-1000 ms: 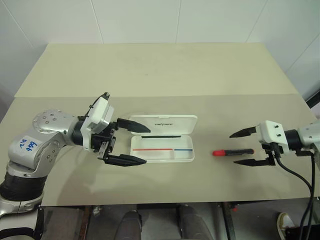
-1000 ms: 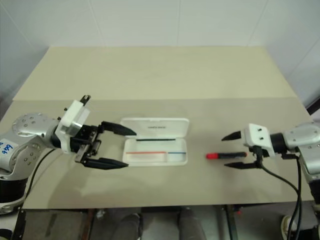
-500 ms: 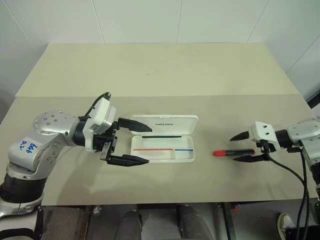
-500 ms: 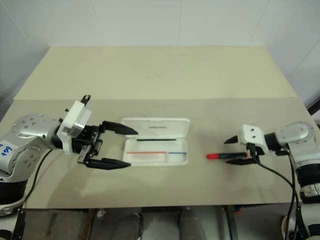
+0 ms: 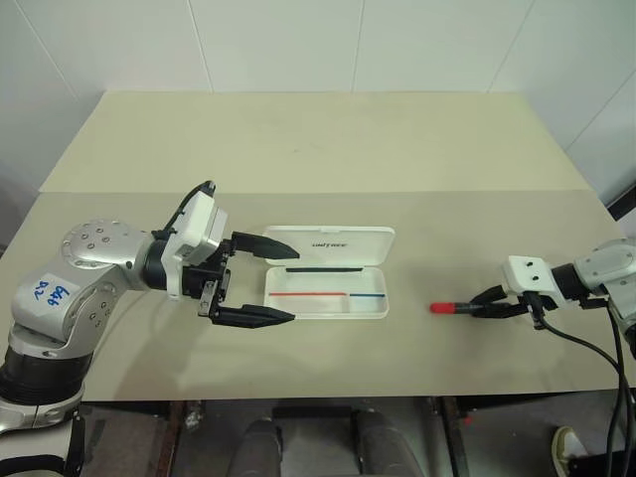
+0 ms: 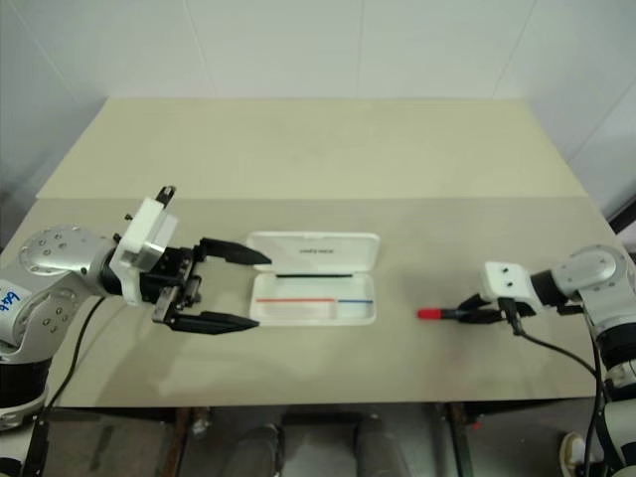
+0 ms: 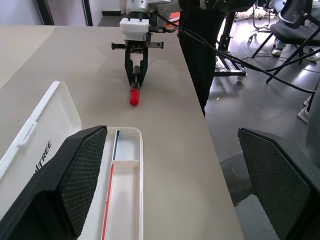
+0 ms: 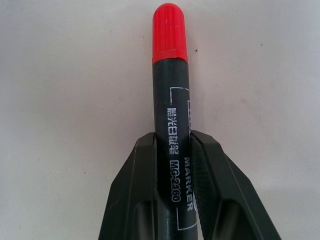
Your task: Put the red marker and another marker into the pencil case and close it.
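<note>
on the table (image 5: 318,149), right of the open case (image 5: 328,288), the right gripper (image 5: 494,305) clamps the red marker (image 5: 452,308); the left gripper (image 5: 280,281) hovers wide open beside the case.

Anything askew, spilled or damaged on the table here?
Nothing stands out. The pencil case lies open and flat, undamaged. The red marker lies on the table, gripped squarely by the right claw. The left claw is open beside the case.

Red marker (image 5: 453,308) flat on table, right of open white pencil case (image 5: 328,286).
</note>
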You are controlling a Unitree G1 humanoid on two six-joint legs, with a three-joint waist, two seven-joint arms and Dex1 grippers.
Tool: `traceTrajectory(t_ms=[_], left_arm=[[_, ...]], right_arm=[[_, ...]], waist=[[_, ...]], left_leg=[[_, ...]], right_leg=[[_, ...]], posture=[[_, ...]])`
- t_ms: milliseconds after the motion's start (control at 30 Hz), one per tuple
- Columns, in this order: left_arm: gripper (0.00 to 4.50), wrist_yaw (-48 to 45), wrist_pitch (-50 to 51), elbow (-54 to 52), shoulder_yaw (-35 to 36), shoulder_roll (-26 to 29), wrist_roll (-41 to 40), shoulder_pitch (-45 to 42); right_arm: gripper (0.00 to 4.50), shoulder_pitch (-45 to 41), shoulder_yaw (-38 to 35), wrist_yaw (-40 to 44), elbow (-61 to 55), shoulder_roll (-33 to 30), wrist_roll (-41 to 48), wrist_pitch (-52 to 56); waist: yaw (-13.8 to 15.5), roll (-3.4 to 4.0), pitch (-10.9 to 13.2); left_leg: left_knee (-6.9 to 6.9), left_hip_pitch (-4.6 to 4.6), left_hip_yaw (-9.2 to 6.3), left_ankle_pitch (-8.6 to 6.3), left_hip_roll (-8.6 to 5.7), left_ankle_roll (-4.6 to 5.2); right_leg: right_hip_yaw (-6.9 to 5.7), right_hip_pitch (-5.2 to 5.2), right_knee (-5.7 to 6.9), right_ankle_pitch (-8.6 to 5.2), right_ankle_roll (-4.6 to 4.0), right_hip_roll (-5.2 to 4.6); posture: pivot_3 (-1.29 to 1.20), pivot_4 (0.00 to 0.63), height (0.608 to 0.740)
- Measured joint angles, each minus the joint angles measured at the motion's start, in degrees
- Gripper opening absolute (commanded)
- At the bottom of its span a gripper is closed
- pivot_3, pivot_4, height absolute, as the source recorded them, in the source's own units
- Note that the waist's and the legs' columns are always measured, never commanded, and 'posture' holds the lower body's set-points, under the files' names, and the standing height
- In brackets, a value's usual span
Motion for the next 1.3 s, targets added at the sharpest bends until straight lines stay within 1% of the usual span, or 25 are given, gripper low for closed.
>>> traceTrajectory(t_ms=[167,267,500,600,700,800,900,1000,1133,1300], left_arm=[[4.50,-1.2,-0.7,0.5,-0.1,0.3,0.4,0.0],[4.50,-1.8,-1.4,1.6,-0.1,0.7,0.7,-0.1],[4.50,-2.9,-2.5,2.6,0.1,1.6,1.4,0.1],[4.50,-4.7,-2.9,2.6,0.8,4.0,1.4,2.0],[4.50,-7.1,-3.2,3.4,2.1,6.8,1.4,4.3],[4.50,-8.3,-3.9,4.3,3.8,8.2,1.4,4.8],[4.50,-9.5,-5.1,5.0,5.3,9.7,1.7,7.0],[4.50,-9.9,-6.5,5.3,5.9,9.9,2.2,8.3],[4.50,-10.5,-8.8,6.8,6.5,10.6,3.4,9.3],[4.50,-11.4,-12.7,9.3,6.6,11.2,6.1,9.5]], right_arm=[[0.58,1.7,-2.1,-0.5,-5.4,0.0,0.4,4.8],[0.58,3.7,-4.6,-1.2,-12.8,-0.1,2.6,10.7],[0.58,7.4,-12.0,-3.6,-34.8,-1.0,11.5,29.9],[0.58,9.1,-15.1,-5.7,-45.0,-1.3,16.6,38.3],[0.58,10.1,-16.0,-8.8,-54.3,-1.0,21.8,46.2],[0.58,10.6,-16.1,-12.9,-60.9,1.7,25.3,51.6],[0.58,10.6,-14.6,-17.1,-64.7,5.8,25.6,53.4],[0.58,10.4,-10.9,-18.6,-64.8,8.7,22.8,52.5],[0.58,8.7,-6.6,-18.9,-63.0,12.0,18.2,49.0],[0.58,6.2,-2.6,-18.5,-57.8,15.0,12.0,43.1]], waist=[[-0.6,0.02,0.0],[-0.7,0.09,0.1],[-0.6,0.12,0.1],[-0.7,0.12,0.1],[-0.7,0.12,0.1],[-0.6,0.11,0.1],[-0.6,0.09,0.1],[-0.6,0.08,0.1],[-0.7,0.07,0.1],[-0.7,0.07,0.1]], left_leg=[[-0.10,-0.09,0.00,0.00,0.00,0.00],[-0.17,-0.16,-0.01,-0.01,0.01,0.00],[-0.19,-0.49,-0.01,0.00,0.03,0.00],[-0.24,-0.51,0.00,-0.01,0.04,-0.01],[-0.28,-0.52,0.00,-0.01,0.08,0.00],[-0.24,-0.54,0.00,-0.01,0.07,0.00],[-0.25,-0.56,0.02,-0.01,0.07,0.00],[-0.28,-0.58,0.01,-0.01,0.08,0.00],[-0.30,-0.62,0.02,-0.01,0.08,0.00],[-0.34,-0.62,0.02,-0.01,0.08,0.00]], right_leg=[[0.00,-0.15,0.03,0.01,0.04,-0.01],[-0.01,-0.33,0.14,-0.03,0.03,0.00],[0.01,-0.77,0.36,-0.10,-0.04,0.01],[0.02,-0.83,0.34,-0.12,-0.05,0.02],[-0.01,-0.86,0.35,-0.15,-0.10,0.05],[-0.01,-0.85,0.33,-0.15,-0.10,0.04],[-0.01,-0.86,0.31,-0.15,-0.11,0.04],[-0.02,-0.89,0.29,-0.16,-0.12,0.04],[-0.02,-0.97,0.29,-0.16,-0.13,0.04],[-0.03,-0.97,0.28,-0.18,-0.16,0.05]], posture=[[0.00,0.150,0.740],[0.00,0.150,0.740],[0.00,0.150,0.740],[0.00,0.150,0.740],[0.00,0.150,0.740],[0.00,0.150,0.740],[0.00,0.150,0.740],[0.00,0.150,0.740],[0.00,0.150,0.740],[0.00,0.150,0.740]])
